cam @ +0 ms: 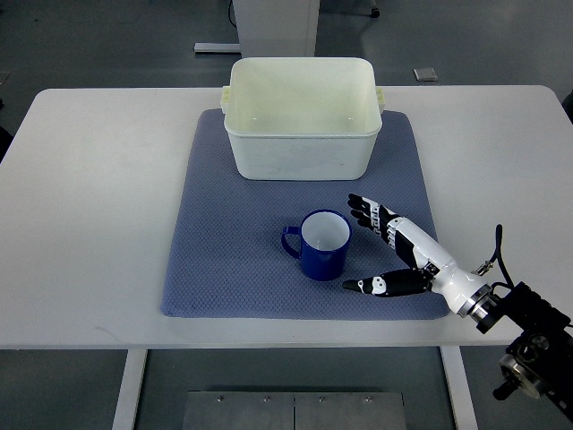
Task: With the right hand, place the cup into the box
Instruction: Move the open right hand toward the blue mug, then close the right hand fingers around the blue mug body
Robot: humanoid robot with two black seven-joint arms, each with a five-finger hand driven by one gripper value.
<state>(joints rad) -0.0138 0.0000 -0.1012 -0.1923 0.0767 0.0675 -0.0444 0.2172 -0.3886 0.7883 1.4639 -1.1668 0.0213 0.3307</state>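
A lab or test workspace is suggested: a plain white rectangular table (89,224) is set on a bare grey concrete-like floor (107,36), where white metal equipment legs (273,27) are seen.

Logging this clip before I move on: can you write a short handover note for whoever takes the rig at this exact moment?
Right hand: open, fingers spread, just right of the cup, not gripping it.
Left hand: not in view.
Cup: blue, upright, on the grey mat, handle pointing left, in front of the box.
Box: white, looks empty, at the mat's far edge.
Done: hand brought beside the cup.
Left: grasp the cup, lift it, carry it into the box, release.
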